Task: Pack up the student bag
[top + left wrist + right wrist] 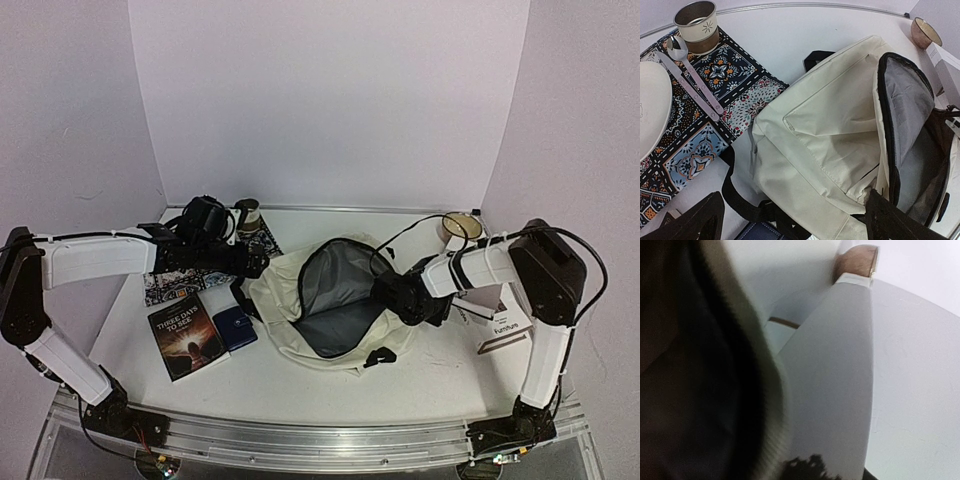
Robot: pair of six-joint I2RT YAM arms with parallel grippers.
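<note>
The student bag is cream with black straps and lies in the middle of the table, its mouth wide open and showing grey lining. In the left wrist view the student bag fills the centre. My left gripper is open over the bag's left side; the left gripper straddles cream fabric and a black strap, one finger by the zipper rim. My right gripper sits at the bag's right rim and looks shut on it. The right wrist view is blurred, with dark bag fabric close up.
A book and a navy wallet lie left of the bag. A patterned cloth holds a white plate, a spoon and a cup. A bowl and a white box stand at the right.
</note>
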